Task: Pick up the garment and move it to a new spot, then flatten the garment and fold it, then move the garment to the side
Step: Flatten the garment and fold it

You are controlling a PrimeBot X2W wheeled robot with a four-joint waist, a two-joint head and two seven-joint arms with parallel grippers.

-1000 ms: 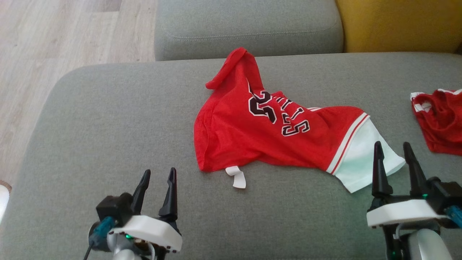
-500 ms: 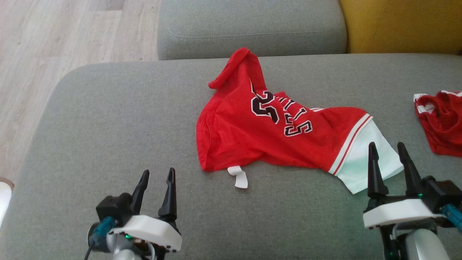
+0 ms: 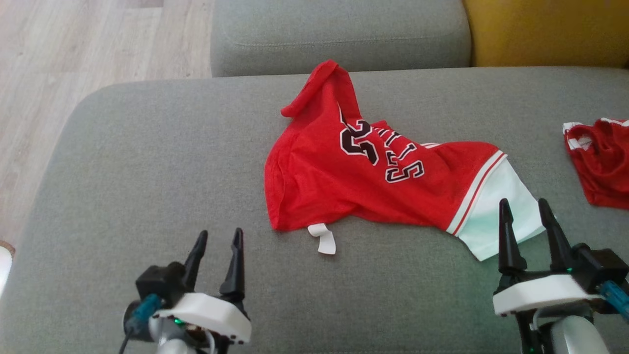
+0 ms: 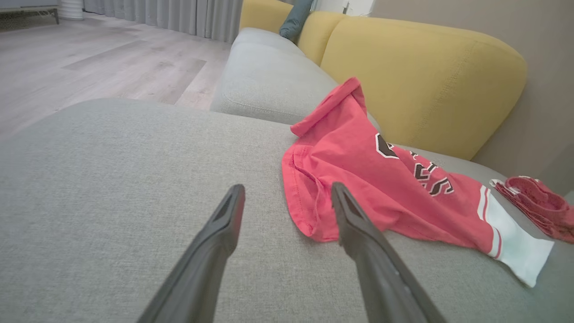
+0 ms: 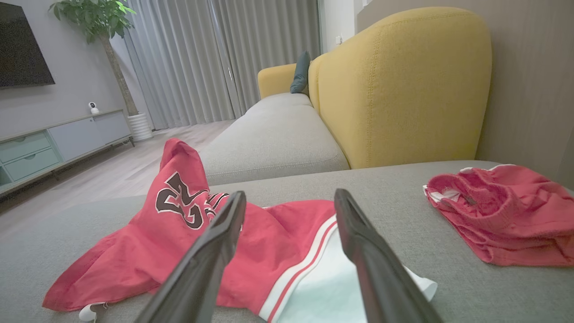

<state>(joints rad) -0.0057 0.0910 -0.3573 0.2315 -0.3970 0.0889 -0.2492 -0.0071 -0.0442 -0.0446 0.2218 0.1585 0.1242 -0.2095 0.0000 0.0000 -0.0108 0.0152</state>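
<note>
The garment (image 3: 344, 182) is a red jersey with black-and-white lettering and a white striped end, lying crumpled on the grey sofa seat (image 3: 147, 162). It also appears in the left wrist view (image 4: 358, 179) and the right wrist view (image 5: 251, 242). My left gripper (image 3: 218, 241) hovers open over bare cushion, short of the garment's near-left corner. Over the white end of the garment, my right gripper (image 3: 523, 209) stands open with nothing between its fingers. Seen from each wrist, the left gripper (image 4: 287, 193) and right gripper (image 5: 289, 199) show spread fingers.
A second red garment (image 3: 602, 162) lies bunched at the seat's right edge. Behind are another grey cushion (image 3: 339, 34) and a yellow sofa back (image 3: 550, 32). Wooden floor (image 3: 73, 54) lies beyond the seat's left edge.
The view has shifted slightly. My right gripper has drifted a little left over the white end. The garment lies as before.
</note>
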